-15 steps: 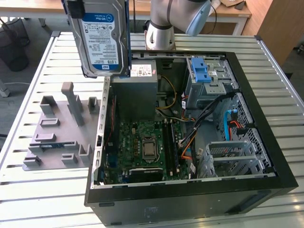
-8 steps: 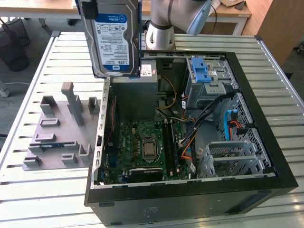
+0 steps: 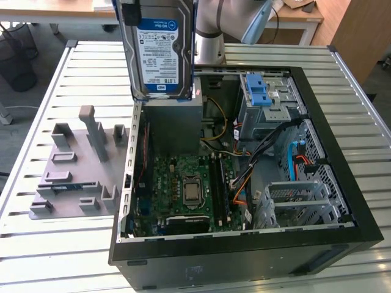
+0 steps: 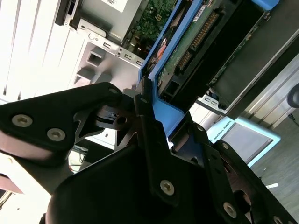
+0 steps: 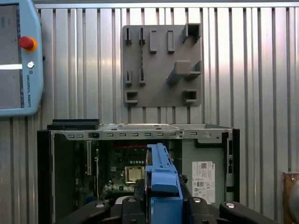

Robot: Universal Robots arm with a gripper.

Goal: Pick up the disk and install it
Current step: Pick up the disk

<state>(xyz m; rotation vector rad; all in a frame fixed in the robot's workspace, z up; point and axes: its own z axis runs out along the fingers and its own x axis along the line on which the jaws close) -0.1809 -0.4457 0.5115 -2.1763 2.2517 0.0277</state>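
My gripper grips the disk, held on edge above the open case.

Exterior view: the disk stands upright with its label facing the camera, high over the case's far corner toward the exterior view's left. A grey plate lies on the table beside the case, on that same side. Second wrist view: my black fingers press from both sides on the disk's blue frame, and the circuit-board side shows. First wrist view: the frame's blue edge stands between my fingers, over the case's motherboard; the plate lies beyond the case.
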